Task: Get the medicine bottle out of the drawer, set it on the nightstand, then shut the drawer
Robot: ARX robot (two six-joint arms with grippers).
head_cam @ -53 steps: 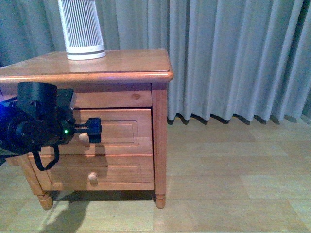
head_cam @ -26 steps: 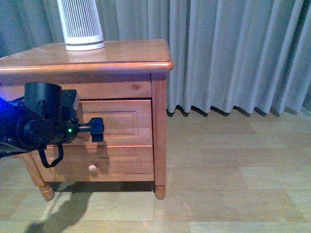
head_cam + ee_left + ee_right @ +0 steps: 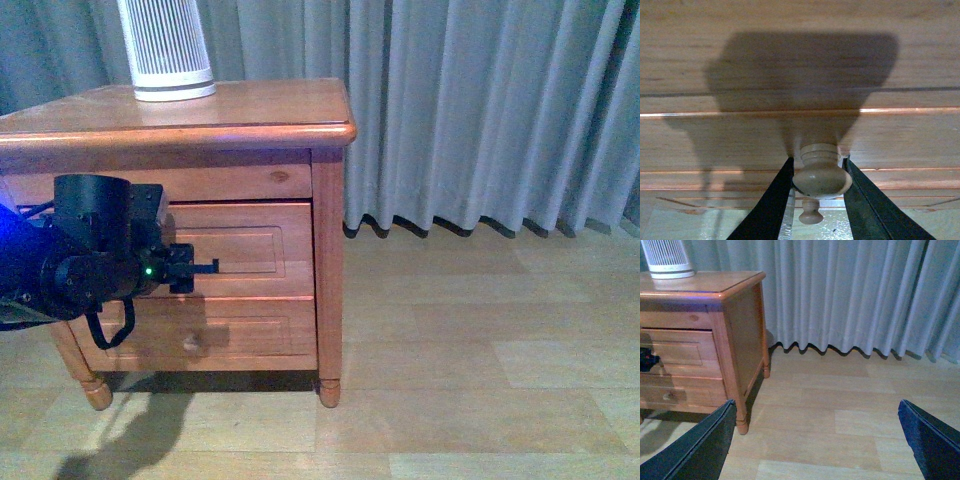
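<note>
left pincer (image 3: 818, 162) clamped on the knob (image 3: 821, 176) of the upper drawer (image 3: 250, 250) | drawer front looks flush, shut | right pincer (image 3: 816, 404) spread wide apart above the wooden floor (image 3: 865, 380)

No text, label, brand, number or sign can be read in any view. The surfaces that show, namely the nightstand (image 3: 262, 108), the front of its drawer (image 3: 262, 262) and the ribbed white device (image 3: 165, 45), carry no legible marking.
</note>
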